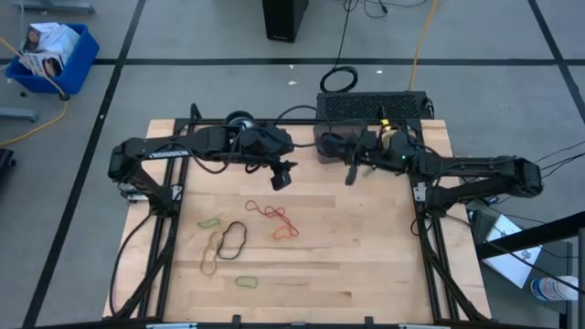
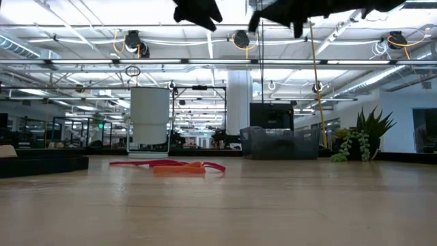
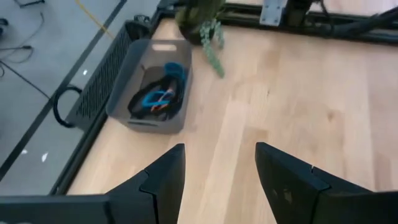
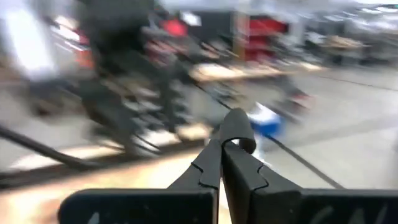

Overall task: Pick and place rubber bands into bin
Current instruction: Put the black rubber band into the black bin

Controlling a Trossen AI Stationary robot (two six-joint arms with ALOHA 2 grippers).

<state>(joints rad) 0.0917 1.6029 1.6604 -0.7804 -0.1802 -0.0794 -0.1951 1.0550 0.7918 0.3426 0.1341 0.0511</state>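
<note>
Fingers of the left gripper [image 3: 217,180] are seen spread wide and empty, raised above the table [image 1: 366,265] toward its far edge; those of the right gripper [image 4: 229,155] are closed on a thin, dark band, beside the bin [image 3: 149,87]. Part of the task is judged done: blue, black and orange-red bands are seen inside that smoky-grey bin at the far edge. Several thin, limp rubber bands [image 1: 233,239] are left scattered near the middle and left of the table.
</note>
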